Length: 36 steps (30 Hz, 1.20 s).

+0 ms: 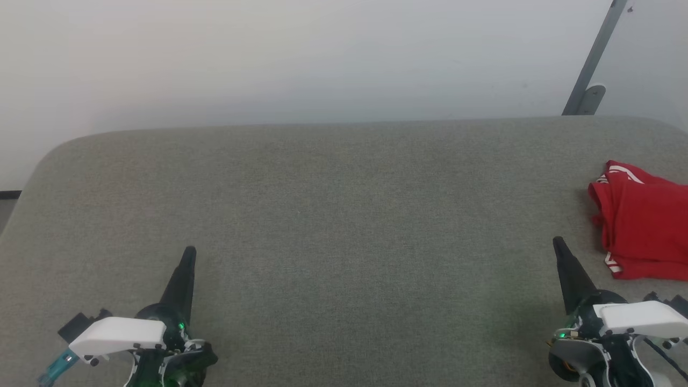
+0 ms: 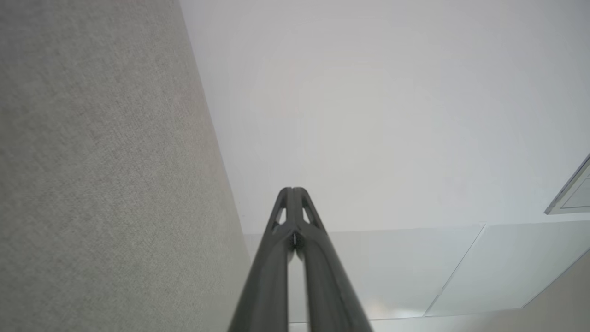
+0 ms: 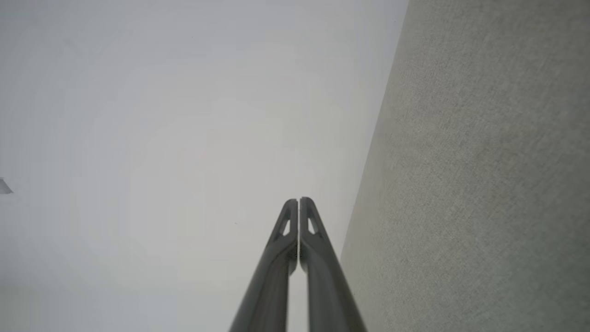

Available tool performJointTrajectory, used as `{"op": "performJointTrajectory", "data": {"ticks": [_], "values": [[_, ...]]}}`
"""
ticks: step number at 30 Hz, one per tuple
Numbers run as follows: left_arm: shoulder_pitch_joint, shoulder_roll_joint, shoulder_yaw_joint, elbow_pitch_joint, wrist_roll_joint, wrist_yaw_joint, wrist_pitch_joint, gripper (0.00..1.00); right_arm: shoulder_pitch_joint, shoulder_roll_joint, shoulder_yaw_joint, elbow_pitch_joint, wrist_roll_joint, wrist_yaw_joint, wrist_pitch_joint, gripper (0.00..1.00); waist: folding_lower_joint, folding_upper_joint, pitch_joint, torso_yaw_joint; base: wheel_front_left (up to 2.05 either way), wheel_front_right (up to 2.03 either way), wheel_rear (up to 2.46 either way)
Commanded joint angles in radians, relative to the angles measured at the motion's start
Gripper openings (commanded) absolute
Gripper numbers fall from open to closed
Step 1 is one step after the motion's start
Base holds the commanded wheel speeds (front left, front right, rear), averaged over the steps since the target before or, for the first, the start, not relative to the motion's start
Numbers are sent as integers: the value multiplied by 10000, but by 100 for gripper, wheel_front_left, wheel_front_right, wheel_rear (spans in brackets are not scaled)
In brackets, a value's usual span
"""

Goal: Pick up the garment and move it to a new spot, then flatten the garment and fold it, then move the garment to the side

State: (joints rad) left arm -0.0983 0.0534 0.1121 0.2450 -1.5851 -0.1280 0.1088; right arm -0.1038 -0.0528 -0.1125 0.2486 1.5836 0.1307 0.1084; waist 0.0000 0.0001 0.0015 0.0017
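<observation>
The garment (image 1: 642, 228) lies folded into a compact red bundle with white striped trim at the far right of the grey cushioned surface (image 1: 333, 215), partly cut off by the head view's edge. My right gripper (image 1: 558, 243) hovers just left of the bundle, apart from it, fingers pressed together and holding nothing. At the lower left my left gripper (image 1: 190, 251) is shut and empty, far from the garment. In the left wrist view the left gripper (image 2: 292, 190) points at the pale wall, fingers closed. The right gripper (image 3: 298, 201) looks the same in the right wrist view.
A pale wall (image 1: 322, 54) rises behind the surface's far edge. A grey metal bar with a foot (image 1: 591, 80) leans at the back right. The surface's rounded left corner (image 1: 48, 156) drops off to the floor.
</observation>
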Motion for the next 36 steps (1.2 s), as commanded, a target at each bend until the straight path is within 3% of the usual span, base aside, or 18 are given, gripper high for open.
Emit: {"op": "performJointTrajectory", "data": {"ticks": [1,36], "values": [[-146,-42,38,2,-191,-48,59,0,-74,44,-29,-63,190,0,62,0,0,-1,6,-6,0,0,0],[-168,-54,36,9,-291,-50,89,0,-79,44,-28,-61,311,0,84,0,0,-1,16,-17,0,0,0]]}}
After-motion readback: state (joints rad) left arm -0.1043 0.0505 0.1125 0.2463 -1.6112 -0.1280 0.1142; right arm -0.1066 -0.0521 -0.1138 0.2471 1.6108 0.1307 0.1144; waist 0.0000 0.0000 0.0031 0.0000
